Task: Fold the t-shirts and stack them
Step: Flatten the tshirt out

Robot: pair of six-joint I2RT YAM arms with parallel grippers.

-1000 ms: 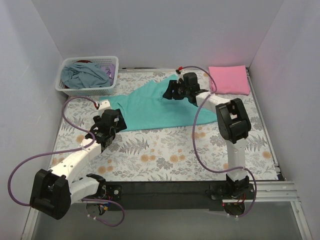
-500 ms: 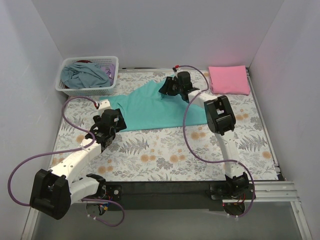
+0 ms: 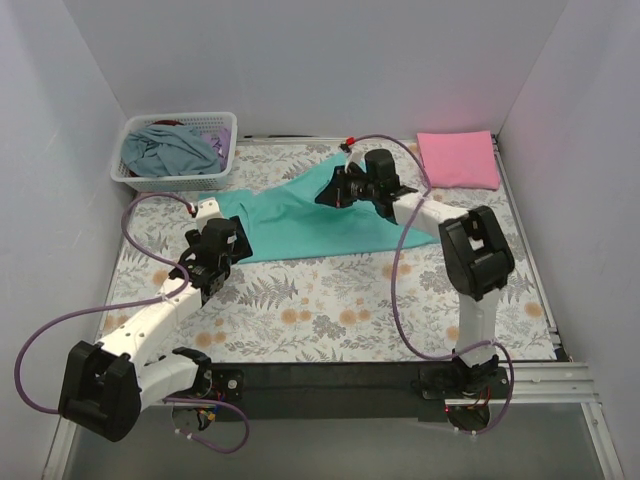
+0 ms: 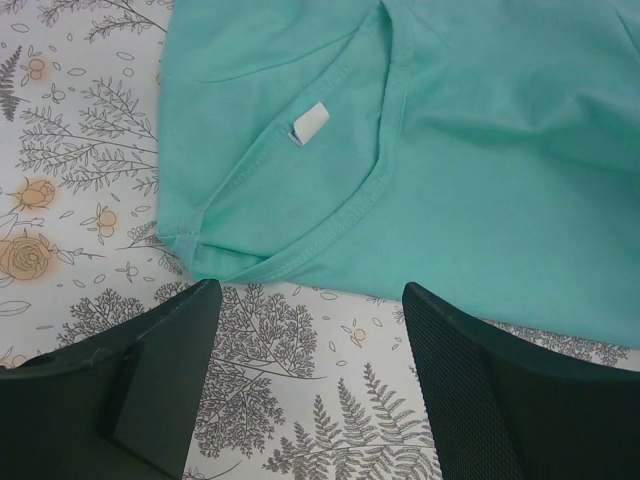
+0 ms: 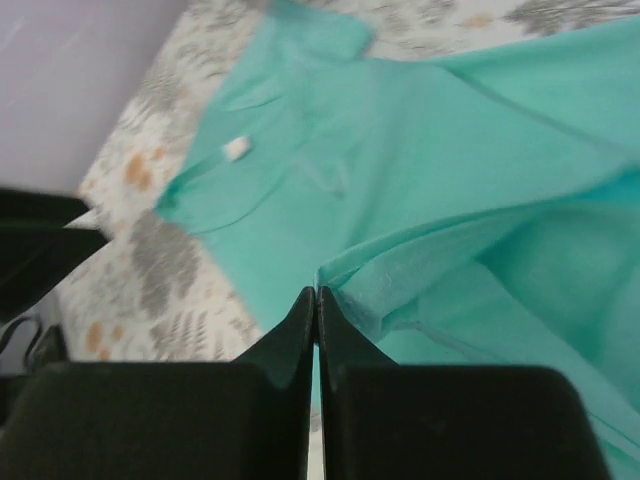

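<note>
The teal-green t-shirt [image 3: 290,215] lies spread across the middle of the table, collar toward the left arm. My right gripper [image 3: 328,195] is shut on a raised fold in the middle of the shirt, the cloth bunching at the fingertips [image 5: 317,292]. My left gripper [image 3: 224,236] hovers open just short of the collar [image 4: 300,255], with only patterned table between its fingers [image 4: 310,300]. A white label [image 4: 310,125] shows inside the neckline. The pink t-shirt [image 3: 458,158] lies folded at the back right.
A white lattice basket [image 3: 140,176] with grey-blue and purple clothes stands at the back left. White walls close in the table on three sides. A floral cloth [image 3: 330,300] covers the table, and purple cables loop beside both arms.
My right gripper has closed on a fold in the teal shirt's middle and drawn it slightly nearer, and that arm's elbow has swung right. The left arm has held still.
</note>
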